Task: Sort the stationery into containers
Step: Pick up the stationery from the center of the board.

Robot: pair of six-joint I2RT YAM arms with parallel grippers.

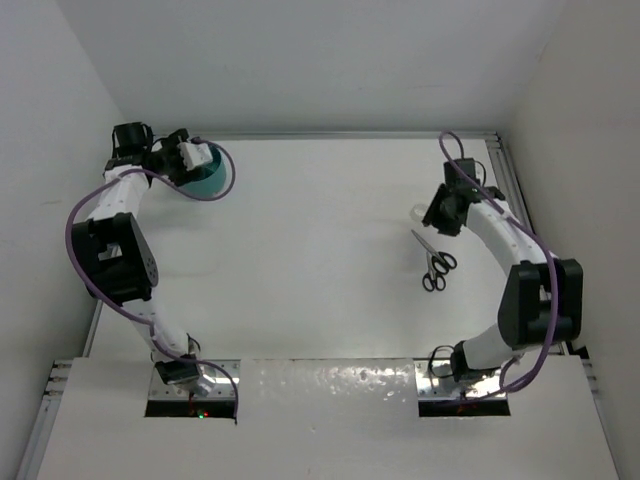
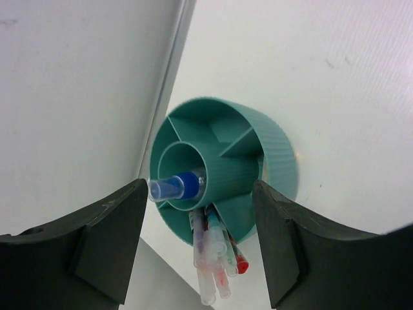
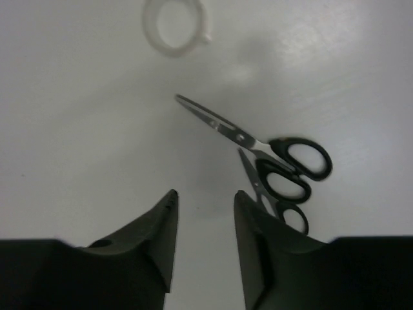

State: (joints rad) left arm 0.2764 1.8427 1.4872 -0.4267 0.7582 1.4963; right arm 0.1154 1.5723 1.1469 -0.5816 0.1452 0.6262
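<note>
The round teal tub [image 2: 279,155] stands by the left wall, at the far left in the top view [image 1: 210,183]. A blue-capped bottle [image 2: 175,187] sticks out of its centre ring, and several pens [image 2: 216,258] stand in one outer compartment. My left gripper [image 2: 199,187] hovers over the tub, open, its fingers wide apart and touching nothing. At the right, two black-handled scissors [image 3: 293,169] lie side by side on the table [image 1: 436,265]. The white tape roll [image 3: 174,26] lies beyond them. My right gripper [image 3: 205,194] is closing just left of the scissors, holding nothing.
The left wall [image 2: 77,84] runs close beside the tub. The raised table rail [image 1: 505,180] runs along the right side near the right arm. The tub's other outer compartments [image 2: 206,126] hold nothing.
</note>
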